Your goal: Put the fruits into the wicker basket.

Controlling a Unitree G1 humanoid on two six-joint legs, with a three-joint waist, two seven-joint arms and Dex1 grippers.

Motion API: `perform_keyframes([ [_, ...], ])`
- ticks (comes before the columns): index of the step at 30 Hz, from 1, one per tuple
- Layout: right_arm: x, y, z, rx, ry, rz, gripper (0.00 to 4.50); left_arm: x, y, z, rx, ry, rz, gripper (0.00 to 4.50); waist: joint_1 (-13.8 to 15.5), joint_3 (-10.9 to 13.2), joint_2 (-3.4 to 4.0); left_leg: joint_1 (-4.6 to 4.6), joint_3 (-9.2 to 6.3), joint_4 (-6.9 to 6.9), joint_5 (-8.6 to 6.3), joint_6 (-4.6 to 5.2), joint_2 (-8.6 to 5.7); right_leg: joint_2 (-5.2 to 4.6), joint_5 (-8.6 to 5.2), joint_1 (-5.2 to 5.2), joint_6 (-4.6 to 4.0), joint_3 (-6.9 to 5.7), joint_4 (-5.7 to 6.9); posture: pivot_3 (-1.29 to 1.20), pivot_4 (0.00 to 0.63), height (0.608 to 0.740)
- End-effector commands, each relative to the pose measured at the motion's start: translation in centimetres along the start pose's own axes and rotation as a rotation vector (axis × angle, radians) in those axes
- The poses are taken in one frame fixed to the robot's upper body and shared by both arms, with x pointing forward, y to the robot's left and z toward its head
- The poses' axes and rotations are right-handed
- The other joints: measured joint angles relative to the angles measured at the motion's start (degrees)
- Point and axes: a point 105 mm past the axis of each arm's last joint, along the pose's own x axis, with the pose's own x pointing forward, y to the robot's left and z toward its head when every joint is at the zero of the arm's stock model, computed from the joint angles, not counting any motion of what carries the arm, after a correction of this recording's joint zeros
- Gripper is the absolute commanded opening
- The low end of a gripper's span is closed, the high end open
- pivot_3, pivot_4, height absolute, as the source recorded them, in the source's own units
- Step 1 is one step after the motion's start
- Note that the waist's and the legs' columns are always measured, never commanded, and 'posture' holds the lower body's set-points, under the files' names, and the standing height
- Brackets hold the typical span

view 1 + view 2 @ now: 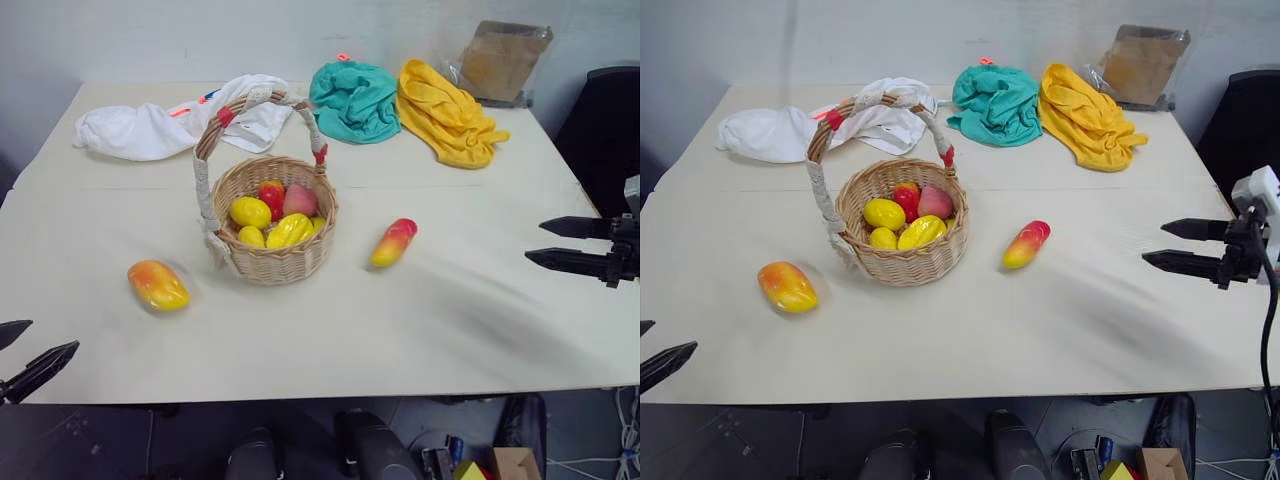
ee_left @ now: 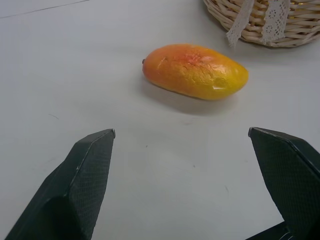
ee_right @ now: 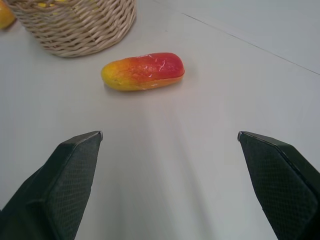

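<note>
Orange-yellow fruit (image 1: 158,285) on the table (image 1: 420,330), left of the wicker basket (image 1: 272,262) — straight ahead of the left gripper (image 2: 182,137), lying crosswise. Red-and-yellow fruit (image 1: 393,242) right of it — nearer the right gripper (image 1: 560,243). Both spread wide, holding nothing.

The left gripper (image 1: 22,352) is held low off the near edge of the table (image 1: 330,340), its two black fingers spread wide with nothing between them, pointed in over the tabletop. The right gripper (image 1: 560,243) is held out at the table's right edge, above the surface, aimed leftward across it. Its fingers (image 1: 578,263) are likewise parted wide and empty, one stacked above the other. No contact with the table is made by either.
</note>
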Motion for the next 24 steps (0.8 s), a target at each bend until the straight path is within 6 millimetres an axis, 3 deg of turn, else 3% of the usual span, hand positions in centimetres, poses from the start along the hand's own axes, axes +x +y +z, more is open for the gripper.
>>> perform_keyframes([
  [1, 0.4, 0.3, 0.7, -0.028, -0.016, 0.019, 4.47, -0.1, -0.2, -0.1, 0.042, 0.004, -0.001, 4.5, 0.0, 0.0, 0.0, 0.0, 0.0, 0.01, 0.0, 0.0, 0.0, 0.0, 0.0, 0.0, 0.0, 0.0, 0.0, 0.0, 0.15, 0.74],
  [20, 0.7, 0.2, 0.3, -0.095, -0.005, -0.014, 4.47, 0.8, 1.1, -1.1, 0.025, 0.034, 0.095, 4.5, 0.0, 0.0, 0.0, 0.01, 0.04, 0.2, 0.03, -0.03, 0.0, 0.03, 0.03, 0.0, 0.07, 0.02, 0.22, 0.0, 0.15, 0.74],
  [24, 1.9, 1.8, 1.5, -0.121, -0.023, 0.049, 4.47, 2.8, 0.6, -0.4, -0.085, -0.037, 0.162, 4.5, 0.1, 0.0, 0.0, 0.04, 0.03, 0.24, 0.04, 0.0, 0.0, 0.02, 0.03, 0.0, 0.09, 0.03, 0.35, 0.0, 0.15, 0.74],
])
